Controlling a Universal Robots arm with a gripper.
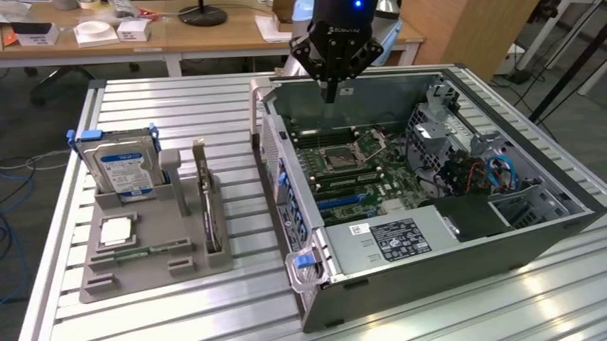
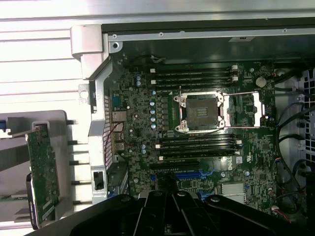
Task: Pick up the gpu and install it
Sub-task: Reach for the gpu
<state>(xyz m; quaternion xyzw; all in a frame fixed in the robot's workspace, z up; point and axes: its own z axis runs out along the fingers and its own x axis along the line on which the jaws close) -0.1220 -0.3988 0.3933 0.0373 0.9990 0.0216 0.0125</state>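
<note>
Over the case [image 1: 417, 284]: top open, motherboard [image 1: 356, 167] clear below.
Around the gpu [image 1: 203, 192]: top edge free, holder post [image 1: 173, 174] close alongside.

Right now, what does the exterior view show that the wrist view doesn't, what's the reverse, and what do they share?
Exterior view adds: the hard drive with its blue label standing in the gray holder, the blue cables inside the case, and desks behind. Wrist view adds: the greenish board face of the gpu, seen from above. Shared: the gpu standing in the holder, the motherboard with its CPU socket, and the shut gripper above the open case.
</note>
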